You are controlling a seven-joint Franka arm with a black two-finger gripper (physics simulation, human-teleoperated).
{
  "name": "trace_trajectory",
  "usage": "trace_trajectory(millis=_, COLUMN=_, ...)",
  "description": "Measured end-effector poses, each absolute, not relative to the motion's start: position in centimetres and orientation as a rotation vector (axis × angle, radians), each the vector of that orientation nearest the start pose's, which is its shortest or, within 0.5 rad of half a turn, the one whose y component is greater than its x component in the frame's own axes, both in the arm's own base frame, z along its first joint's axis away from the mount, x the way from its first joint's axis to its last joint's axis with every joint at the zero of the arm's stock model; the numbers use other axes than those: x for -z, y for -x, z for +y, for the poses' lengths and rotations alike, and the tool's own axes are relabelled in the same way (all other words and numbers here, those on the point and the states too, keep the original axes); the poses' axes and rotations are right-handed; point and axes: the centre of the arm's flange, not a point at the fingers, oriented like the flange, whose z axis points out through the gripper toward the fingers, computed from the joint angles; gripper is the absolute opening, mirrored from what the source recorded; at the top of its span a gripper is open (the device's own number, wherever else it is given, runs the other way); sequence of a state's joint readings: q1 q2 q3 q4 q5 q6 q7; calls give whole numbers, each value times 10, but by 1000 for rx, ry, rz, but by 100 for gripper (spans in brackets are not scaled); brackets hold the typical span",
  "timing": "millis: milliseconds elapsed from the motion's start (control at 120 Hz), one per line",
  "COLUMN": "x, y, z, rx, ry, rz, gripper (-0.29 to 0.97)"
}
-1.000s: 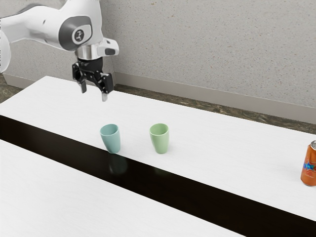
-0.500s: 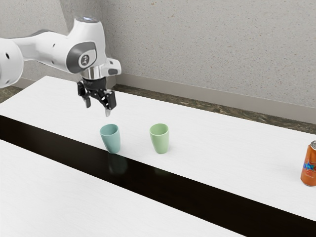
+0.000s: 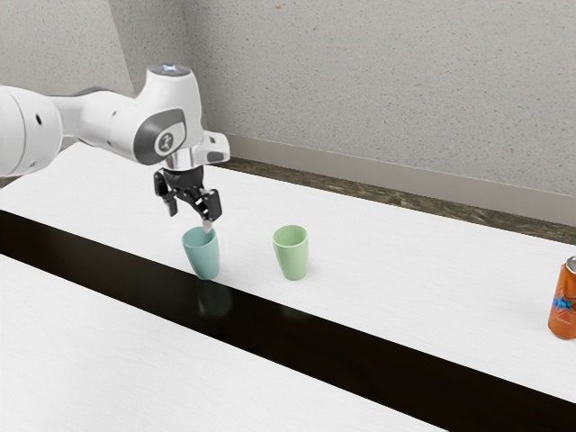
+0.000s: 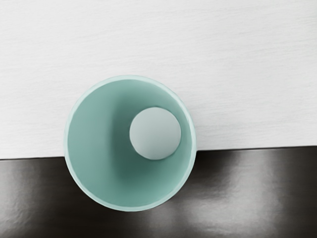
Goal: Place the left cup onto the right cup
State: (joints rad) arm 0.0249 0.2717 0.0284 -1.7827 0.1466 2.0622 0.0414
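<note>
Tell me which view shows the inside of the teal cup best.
The wrist view: it looks straight down into the teal cup, showing the whole rim, the inner wall and the pale floor. The exterior view shows the teal cup from the side, mostly its outer wall, with the open gripper close above its rim.

An orange can [image 3: 564, 298] stands upright — on the white, black-striped table [image 3: 432, 252].

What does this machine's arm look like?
The arm is glossy white, in rounded segments, with a grey round joint cap bearing a small white mark. Its tool is black and two-fingered.
</note>
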Motion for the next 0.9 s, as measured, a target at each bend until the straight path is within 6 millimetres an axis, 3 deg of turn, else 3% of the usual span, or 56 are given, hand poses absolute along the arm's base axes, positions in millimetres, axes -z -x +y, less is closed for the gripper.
trace_trajectory(millis=900, x=-336, y=-656, z=35, rx=28, ry=3017, rz=94, gripper=68)
